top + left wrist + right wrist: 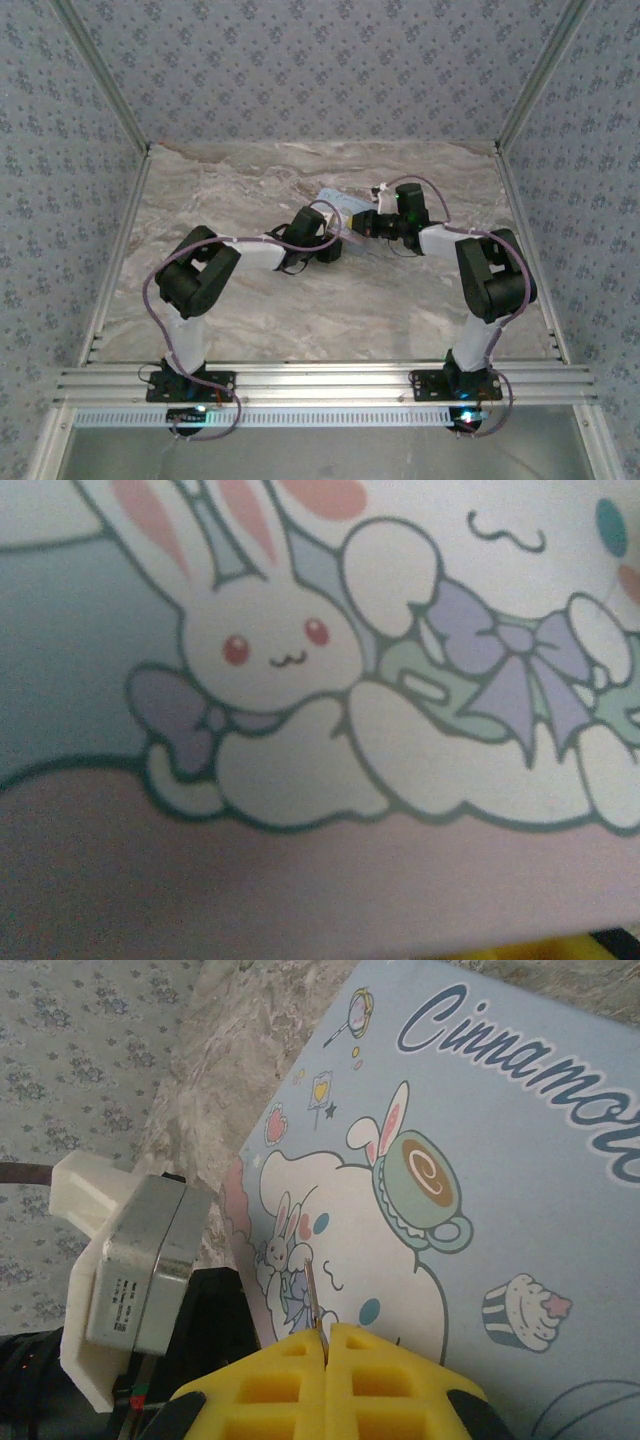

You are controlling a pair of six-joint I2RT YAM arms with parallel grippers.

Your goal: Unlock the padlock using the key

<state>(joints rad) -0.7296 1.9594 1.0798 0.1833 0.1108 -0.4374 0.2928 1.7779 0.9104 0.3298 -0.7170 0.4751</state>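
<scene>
Both arms are bolted at the near edge of the marble-patterned table. The left arm rises from its base, bends at a dark elbow and stretches its forearm to the right. The right arm mirrors it, bending and reaching left. They meet mid-table.

The right gripper is tipped down over a tin. In the right wrist view its yellow fingers are pressed tight together, pinching a thin silvery sliver that looks like the key. The blade stands out beyond the fingertips, its end over a small printed bunny on the lid. I cannot tell whether it touches.

The left gripper sits just beside the tin's near-left edge. Its wrist camera, a grey box in a white mount, is close against that side. Whether its fingers are spread or closed, I cannot tell.

The tin is pale blue, propped up at a tilt and turned at an angle, printed with a white cartoon dog, cupcakes and cursive lettering. Beyond it are bare table and flowered blue wallpaper.
</scene>
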